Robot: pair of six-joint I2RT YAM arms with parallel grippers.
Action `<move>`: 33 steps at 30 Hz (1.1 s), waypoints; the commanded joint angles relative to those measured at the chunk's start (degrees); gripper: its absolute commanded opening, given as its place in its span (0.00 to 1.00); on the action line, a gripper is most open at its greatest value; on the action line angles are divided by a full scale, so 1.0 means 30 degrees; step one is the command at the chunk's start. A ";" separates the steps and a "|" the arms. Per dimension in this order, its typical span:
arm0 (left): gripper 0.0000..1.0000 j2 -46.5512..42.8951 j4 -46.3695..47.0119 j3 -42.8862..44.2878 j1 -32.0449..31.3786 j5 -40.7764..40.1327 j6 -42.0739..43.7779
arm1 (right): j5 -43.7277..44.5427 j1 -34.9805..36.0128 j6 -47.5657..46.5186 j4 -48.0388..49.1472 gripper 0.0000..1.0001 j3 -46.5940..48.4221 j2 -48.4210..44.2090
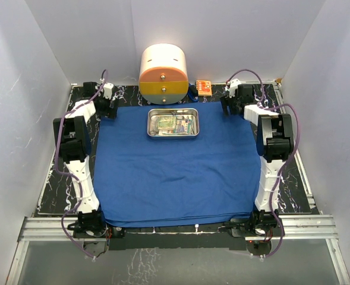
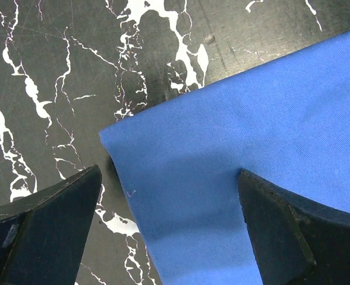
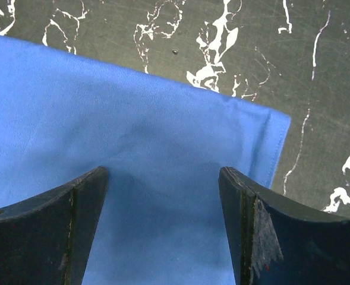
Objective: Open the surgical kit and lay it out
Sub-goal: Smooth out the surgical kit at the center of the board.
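The surgical kit's royal-blue cloth (image 1: 175, 172) lies spread flat over the black marbled table. On its far middle stands the shiny steel tray (image 1: 173, 123) with packets and instruments inside. My left gripper (image 1: 106, 108) hovers open over the cloth's far left corner (image 2: 121, 139); its fingers (image 2: 56, 225) straddle the corner with nothing between them. Over the far right corner (image 3: 270, 136) my right gripper (image 1: 233, 105) is open too, its fingers (image 3: 264, 231) above flat cloth (image 3: 163, 196), gripping nothing.
A round cream-and-orange drawer container (image 1: 163, 74) stands behind the tray at the back wall. A small orange box (image 1: 204, 87) lies to its right. White walls enclose the table (image 1: 299, 184) on three sides.
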 commanded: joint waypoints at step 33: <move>0.98 0.6799 -0.0793 0.5694 -0.0200 -0.5810 0.6139 | 0.2890 0.0406 -0.0024 -0.2535 0.73 0.0002 0.0769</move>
